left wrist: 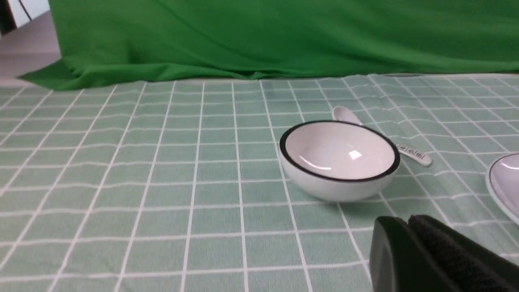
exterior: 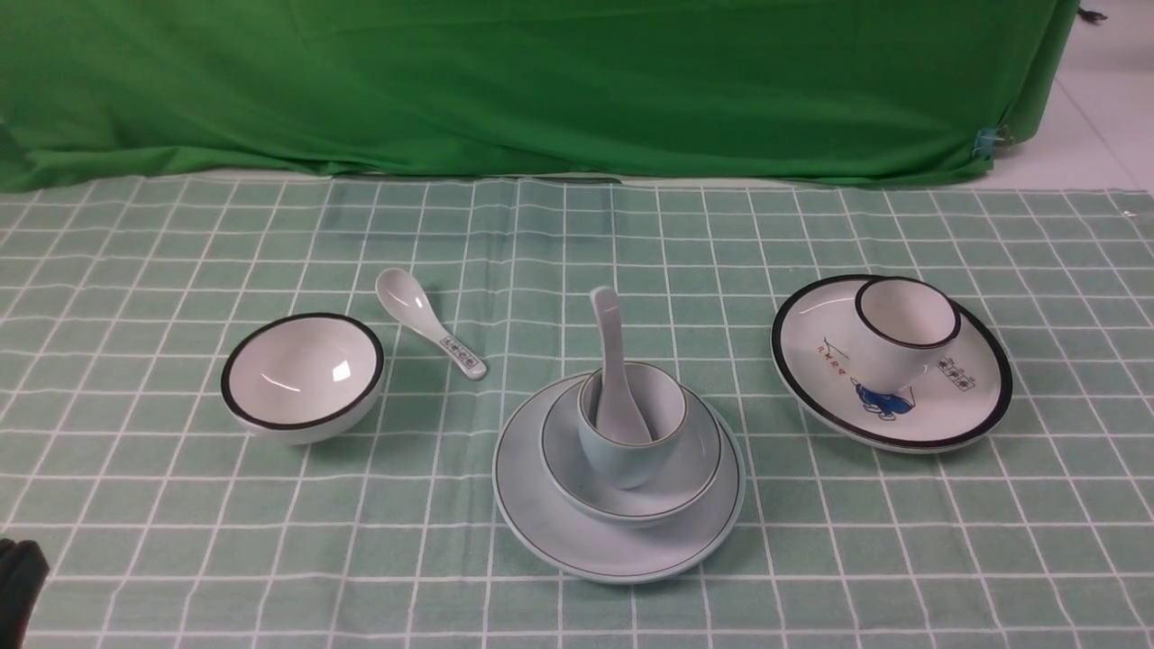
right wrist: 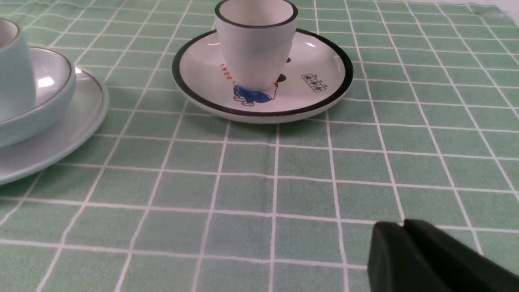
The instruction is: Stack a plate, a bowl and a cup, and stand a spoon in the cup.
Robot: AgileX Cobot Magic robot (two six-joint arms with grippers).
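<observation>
The pale blue-grey plate lies near the middle of the checked cloth. The bowl sits on it, and the cup stands in the bowl. The plain whitish spoon stands in the cup, handle up and leaning back. The right wrist view shows the cup, bowl and plate at its edge. My left gripper is shut and empty, low over the cloth and well left of the stack. My right gripper has its jaws together, holds nothing, and is off to the right of the stack.
A white bowl with a thick black rim sits at the left, with a pattern-handled spoon behind it. A white black-rimmed plate at the right carries a white cup. A green backdrop hangs behind.
</observation>
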